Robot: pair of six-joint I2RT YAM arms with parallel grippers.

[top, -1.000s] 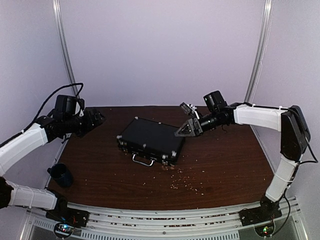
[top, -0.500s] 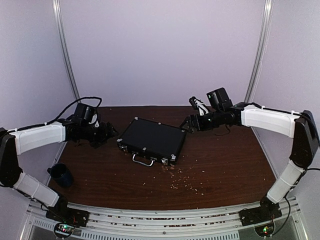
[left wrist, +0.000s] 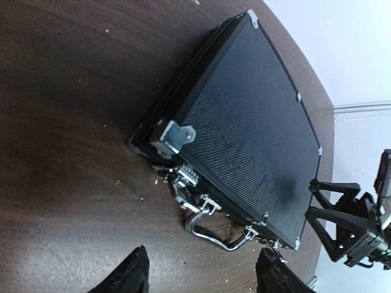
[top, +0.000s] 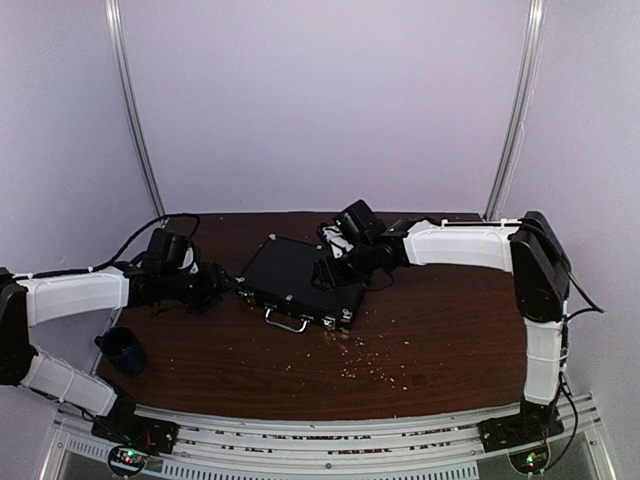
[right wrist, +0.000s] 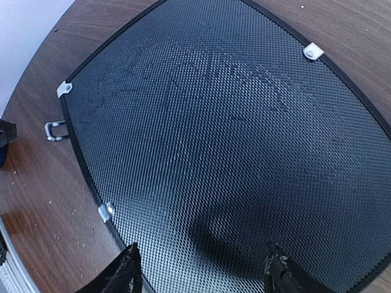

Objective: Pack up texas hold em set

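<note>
The black case [top: 300, 282] of the set lies closed and flat on the brown table, with silver corners and its silver handle [top: 286, 322] facing the near edge. It fills the right wrist view [right wrist: 226, 146] and shows in the left wrist view [left wrist: 244, 140] with its handle [left wrist: 223, 235]. My right gripper [top: 330, 268] is open and hovers just above the lid's right part. My left gripper [top: 222, 282] is open and empty, low over the table just left of the case. Chips, cards, buttons and dice are hidden.
A dark blue mug [top: 124, 350] stands at the table's front left. Small crumbs [top: 372, 365] lie scattered on the table in front of the case. Metal frame posts [top: 135, 110] rise at both back corners.
My right gripper has moved left from beside the case's right end to over its lid. My left gripper has lowered and moved right, toward the case's left end.
</note>
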